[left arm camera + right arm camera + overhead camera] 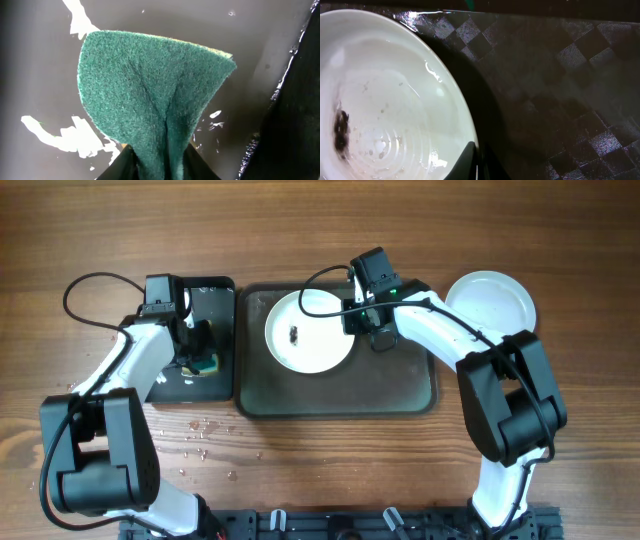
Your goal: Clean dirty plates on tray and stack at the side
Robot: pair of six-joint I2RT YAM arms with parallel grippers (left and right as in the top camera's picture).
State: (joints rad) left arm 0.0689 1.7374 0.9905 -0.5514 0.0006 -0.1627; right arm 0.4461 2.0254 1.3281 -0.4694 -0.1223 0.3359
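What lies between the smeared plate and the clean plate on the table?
Overhead view: the right tool, shut on the rim of the smeared plate, then its arm over bare tray.

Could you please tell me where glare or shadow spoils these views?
Left wrist view: white glare patches on the wet black tray around the sharp green pad. Right wrist view: highlights on the plate, deep shadow beside its rim on the checkered tray. Overhead view: even, sharp.
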